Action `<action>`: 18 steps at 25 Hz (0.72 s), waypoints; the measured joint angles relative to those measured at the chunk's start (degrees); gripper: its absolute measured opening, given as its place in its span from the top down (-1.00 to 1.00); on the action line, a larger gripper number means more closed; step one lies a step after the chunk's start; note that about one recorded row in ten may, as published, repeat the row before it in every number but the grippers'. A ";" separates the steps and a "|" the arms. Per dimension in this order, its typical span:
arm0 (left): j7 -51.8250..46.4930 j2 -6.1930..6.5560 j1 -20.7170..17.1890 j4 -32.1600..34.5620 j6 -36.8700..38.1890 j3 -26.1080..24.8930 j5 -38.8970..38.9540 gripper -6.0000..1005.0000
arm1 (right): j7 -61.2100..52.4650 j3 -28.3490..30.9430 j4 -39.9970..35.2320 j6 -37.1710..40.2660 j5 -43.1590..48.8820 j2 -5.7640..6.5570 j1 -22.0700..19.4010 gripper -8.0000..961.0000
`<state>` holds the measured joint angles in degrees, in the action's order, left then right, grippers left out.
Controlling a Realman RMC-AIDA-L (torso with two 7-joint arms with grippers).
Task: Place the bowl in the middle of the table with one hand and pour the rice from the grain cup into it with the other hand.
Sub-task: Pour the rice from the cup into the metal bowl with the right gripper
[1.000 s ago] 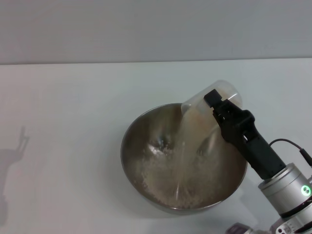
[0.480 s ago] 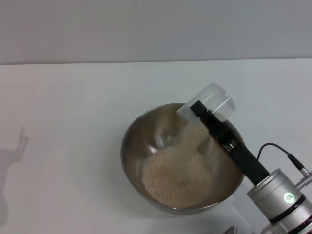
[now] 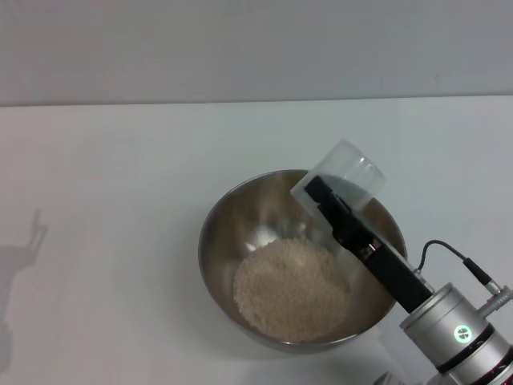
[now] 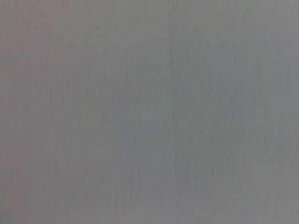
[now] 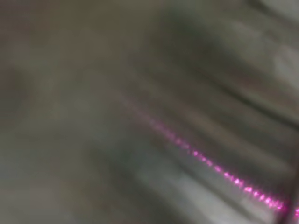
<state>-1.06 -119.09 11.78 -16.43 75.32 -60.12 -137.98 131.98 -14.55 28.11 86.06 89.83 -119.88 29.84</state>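
I've got my right arm coming in from the near right corner, silver wrist cuff closest to me, black body reaching up and away over the bowl. The right gripper [image 3: 325, 195] sits at the far end of that reach, its fingers clamped on the grain cup [image 3: 341, 180], one dark finger lying across the cup's near wall. The cup is tipped well over, mouth angled down toward the bowl's inside, base pointing up and away from me. It looks clear right through, and I see no grains inside it.

Directly below and just this side of the fingertips, the rice [image 3: 290, 289] lies in a pale mound in the bottom of the bowl [image 3: 220, 233], heaped toward the near wall. The steel shows bare on the side left of the fingers and along the far wall under the cup. The bowl's far rim passes just beneath the cup.

The bowl rests on the table [image 3: 112, 200], which runs white and flat beyond the fingers to a grey wall.

My right wrist view is only streaks, nothing readable. My left wrist view gives a plain grey surface, and the left gripper shows in none of my views.
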 joint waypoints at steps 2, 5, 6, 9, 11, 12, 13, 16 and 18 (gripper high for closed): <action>0.06 0.00 0.00 -0.07 0.00 0.00 0.00 -0.68 | 1.24 0.09 -0.04 -0.84 0.04 0.00 -0.06 0.94; 0.10 0.00 0.00 -0.16 0.00 0.00 0.00 -0.68 | 1.57 0.16 -0.05 -1.19 0.40 0.00 -0.09 0.94; 0.06 0.00 0.00 -0.16 0.00 0.00 0.00 -0.68 | 1.59 0.25 -0.02 -1.19 0.63 0.00 -0.10 0.94; 0.12 0.00 0.00 -0.17 0.00 0.00 0.00 -0.68 | 1.78 0.26 0.02 -1.20 0.63 0.00 -0.08 0.94; 0.12 0.00 0.04 -0.21 0.00 0.00 0.00 -0.68 | 2.52 0.28 0.03 -1.24 0.63 0.00 0.05 0.94; 0.12 0.00 0.05 -0.23 0.00 0.00 0.00 -0.68 | 3.04 0.28 0.02 -1.24 0.64 0.00 0.12 0.94; 0.12 0.00 0.05 -0.23 0.00 0.00 0.00 -0.68 | 3.41 0.29 0.01 -1.25 0.66 0.00 0.15 0.94; 0.21 0.00 0.08 -0.30 0.00 0.00 0.00 -0.68 | 1.73 0.41 0.19 -0.83 0.70 0.00 0.26 0.93; 0.21 0.00 0.09 -0.27 0.00 0.00 0.00 -0.68 | -0.56 0.64 0.54 -0.22 0.72 0.00 0.29 0.93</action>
<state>-0.85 -119.09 11.87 -16.70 75.32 -60.12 -137.99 131.41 -13.91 28.65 85.84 90.55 -119.88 30.14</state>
